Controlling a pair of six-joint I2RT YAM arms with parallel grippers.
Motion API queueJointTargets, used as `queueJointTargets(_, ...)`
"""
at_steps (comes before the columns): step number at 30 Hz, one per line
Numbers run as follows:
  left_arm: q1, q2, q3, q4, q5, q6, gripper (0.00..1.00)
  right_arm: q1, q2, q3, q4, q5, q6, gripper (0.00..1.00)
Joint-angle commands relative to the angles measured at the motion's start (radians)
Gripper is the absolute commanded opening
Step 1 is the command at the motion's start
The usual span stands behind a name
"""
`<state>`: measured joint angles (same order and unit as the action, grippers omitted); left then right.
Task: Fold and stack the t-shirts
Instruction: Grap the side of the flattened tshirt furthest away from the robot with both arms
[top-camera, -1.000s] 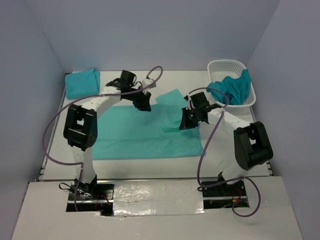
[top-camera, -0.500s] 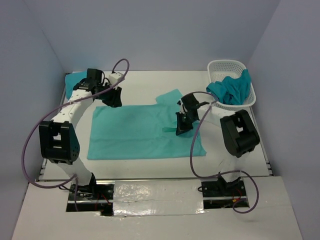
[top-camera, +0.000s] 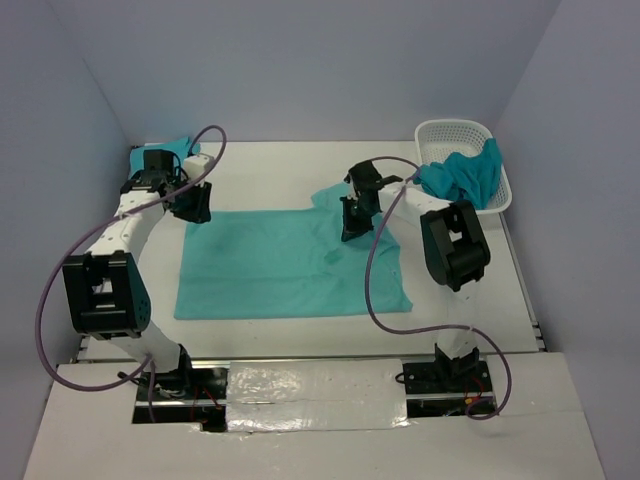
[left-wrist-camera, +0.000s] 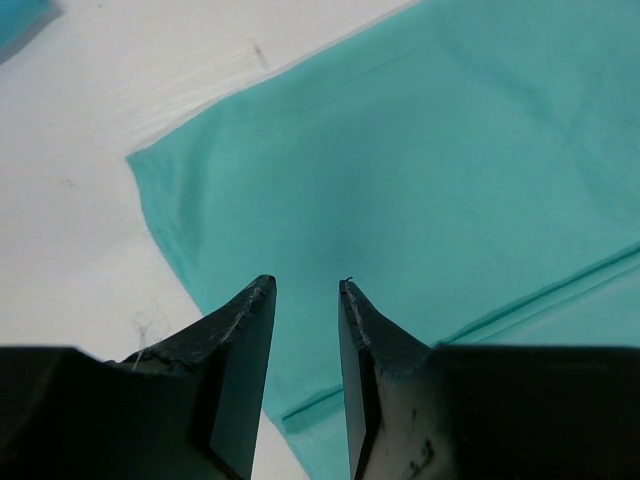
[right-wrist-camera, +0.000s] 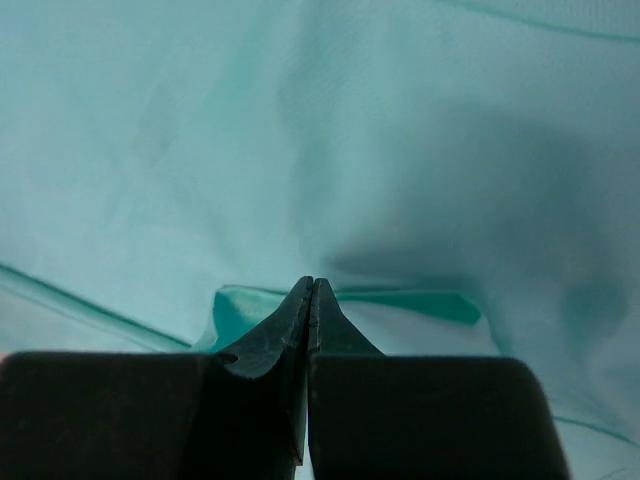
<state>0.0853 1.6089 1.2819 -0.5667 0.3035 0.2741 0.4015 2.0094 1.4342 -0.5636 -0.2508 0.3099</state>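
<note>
Overhead, the spread t-shirt (top-camera: 270, 265) lies flat on the table (top-camera: 280, 165). Its long axis runs left to right, its straight hem edge toward the left arm, and a sleeve juts out at the far right end. The left gripper (top-camera: 196, 212) hangs over the far left corner of that shirt. The right gripper (top-camera: 350, 232) is down on the cloth just below the jutting sleeve. A folded t-shirt (top-camera: 178, 146) sits beyond the left fingers in the far left corner, partly hidden by the arm. A bunched t-shirt (top-camera: 465, 178) spills over the basket (top-camera: 450, 127), well to the right of the right fingers.

From the left wrist, the left gripper (left-wrist-camera: 305, 288) has its fingers (left-wrist-camera: 240, 330) apart with nothing between them. The spread t-shirt (left-wrist-camera: 420, 170) lies under and ahead of the tips and stretches away to their right. Its corner is ahead and to the left, and its edge runs back past the left finger. Bare table (left-wrist-camera: 100, 120) lies left of that edge.

From the right wrist, the right gripper (right-wrist-camera: 312, 285) has its fingers (right-wrist-camera: 270, 340) pressed together tip to tip. The spread t-shirt (right-wrist-camera: 200, 120) fills everything ahead and to both sides. A small darker fold of it sits right at the tips. I cannot tell whether any cloth is pinched between them.
</note>
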Motion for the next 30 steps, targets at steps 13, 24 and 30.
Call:
queueJointTargets(13,0.174,0.287,0.186,0.094,-0.057,-0.193,0.63,-0.156,0.414,0.939,-0.275,0.177,0.101,0.66)
queueJointTargets(24,0.179,0.462,0.232,0.117,-0.012,-0.184,0.69,-0.13,0.638,1.013,-0.349,0.266,0.032,0.68)
queueJointTargets(30,0.177,0.5,0.22,0.16,0.029,-0.2,0.69,-0.104,0.608,0.934,-0.326,0.286,0.041,0.65)
